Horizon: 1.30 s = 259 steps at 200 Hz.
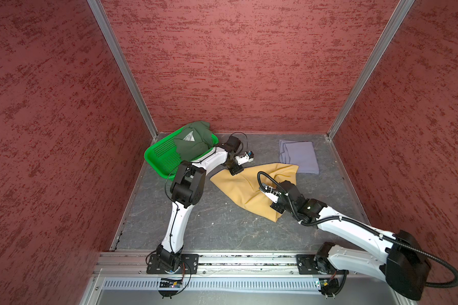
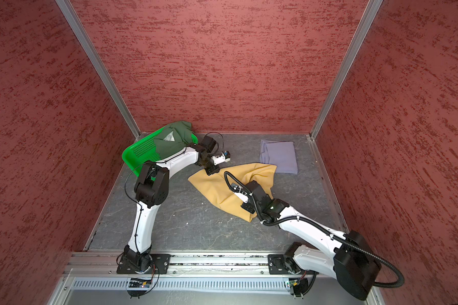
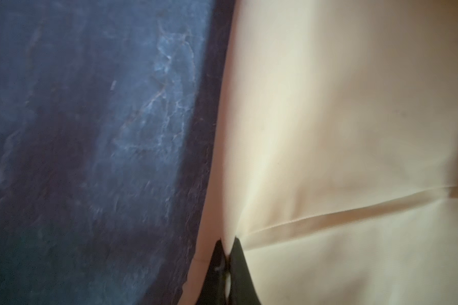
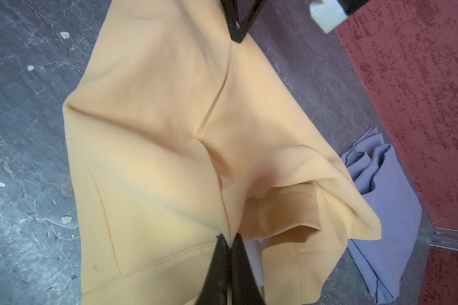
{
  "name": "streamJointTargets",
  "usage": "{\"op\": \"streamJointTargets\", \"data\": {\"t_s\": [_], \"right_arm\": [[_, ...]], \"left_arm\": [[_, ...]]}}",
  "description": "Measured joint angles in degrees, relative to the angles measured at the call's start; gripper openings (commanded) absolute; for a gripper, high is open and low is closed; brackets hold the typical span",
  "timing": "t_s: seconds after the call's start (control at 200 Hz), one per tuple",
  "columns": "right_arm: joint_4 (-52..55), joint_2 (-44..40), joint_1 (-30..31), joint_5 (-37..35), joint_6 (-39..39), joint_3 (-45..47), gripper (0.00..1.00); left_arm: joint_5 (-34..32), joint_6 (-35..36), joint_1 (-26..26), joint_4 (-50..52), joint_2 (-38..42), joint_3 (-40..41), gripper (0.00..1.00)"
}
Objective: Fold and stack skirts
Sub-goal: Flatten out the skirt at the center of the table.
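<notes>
Mustard skirt [image 1: 245,190] lies rumpled on table [image 1: 196,224]; left gripper [image 3: 226,244] clenched on its far edge, right gripper [image 4: 230,239] clenched, apparently on a seam. Lavender skirt [image 1: 299,155] sits folded beyond; green skirt [image 1: 193,142] in basket [image 1: 156,155].

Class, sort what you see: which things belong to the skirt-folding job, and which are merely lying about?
Job: mustard-yellow skirt; lavender-grey skirt; dark green skirt; green basket.
Lying about: white scraps on the tabletop.

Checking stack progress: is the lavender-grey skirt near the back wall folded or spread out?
Folded. The lavender-grey skirt lies as a compact rectangle, with stacked layer edges visible in the right wrist view.
</notes>
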<state>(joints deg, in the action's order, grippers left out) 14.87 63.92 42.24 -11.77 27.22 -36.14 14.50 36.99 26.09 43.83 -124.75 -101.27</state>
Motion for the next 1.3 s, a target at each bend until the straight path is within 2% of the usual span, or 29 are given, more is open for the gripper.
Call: {"op": "streamJointTargets", "data": {"t_s": [0.266, 0.431, 0.666, 0.812, 0.952, 1.052, 1.227, 1.298], "right_arm": [[-4.3, -3.0, -4.0, 0.9, -1.4, 0.0, 0.00], [-6.9, -3.8, -8.9, 3.7, -1.8, -2.6, 0.00], [-7.5, -4.0, -14.7, 6.8, -1.2, -8.0, 0.00], [-8.2, -2.1, -16.1, 6.5, 0.5, -13.4, 0.00], [-10.5, 0.0, -17.2, 5.3, 3.5, -15.2, 0.00], [-11.2, 1.2, -17.8, 4.0, 5.9, -14.9, 0.00], [-13.7, 1.7, -18.1, 0.9, 8.4, -9.9, 0.00], [-14.1, 2.2, -18.2, -0.8, 8.8, -7.5, 0.00]], "left_arm": [[2.0, -16.5, -9.3, -10.6, 23.3, 10.6, 0.00], [4.0, -25.3, -11.4, -11.5, 31.4, 12.2, 0.00], [4.7, -33.4, -11.4, -7.9, 32.9, 10.9, 0.00], [5.1, -35.3, -10.4, -4.0, 32.9, 8.5, 0.00], [4.9, -35.3, -7.1, -1.6, 32.9, 7.8, 0.00], [4.3, -35.6, -4.2, -1.7, 32.9, 10.6, 0.00], [1.9, -38.0, -0.4, -2.4, 32.6, 21.2, 0.00], [0.8, -39.0, 0.5, -2.4, 31.5, 24.2, 0.04]]}}
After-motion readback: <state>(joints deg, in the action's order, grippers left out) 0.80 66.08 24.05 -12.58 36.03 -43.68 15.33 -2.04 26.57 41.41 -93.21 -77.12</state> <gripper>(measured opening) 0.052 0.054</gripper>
